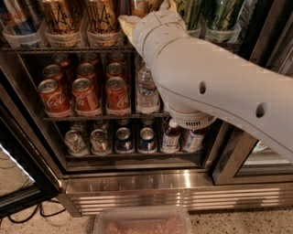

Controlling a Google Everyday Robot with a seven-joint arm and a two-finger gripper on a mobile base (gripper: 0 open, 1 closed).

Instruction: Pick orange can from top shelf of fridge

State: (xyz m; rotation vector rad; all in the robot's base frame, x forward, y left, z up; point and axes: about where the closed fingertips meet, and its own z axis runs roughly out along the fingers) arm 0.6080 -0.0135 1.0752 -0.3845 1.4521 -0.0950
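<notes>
We see the orange can [101,19] in gold-orange with dark cursive script, red cola cans [85,95] with white lettering, and green cans [219,16] with dark script. Our cream-yellow gripper [145,13], at the grey top shelf [68,48], ends a white arm [215,87].

A speckled floor [238,223] ran along the bottom. Black cables [34,211] lay on it at left. A pale plastic tub [110,220] sat nearby.
</notes>
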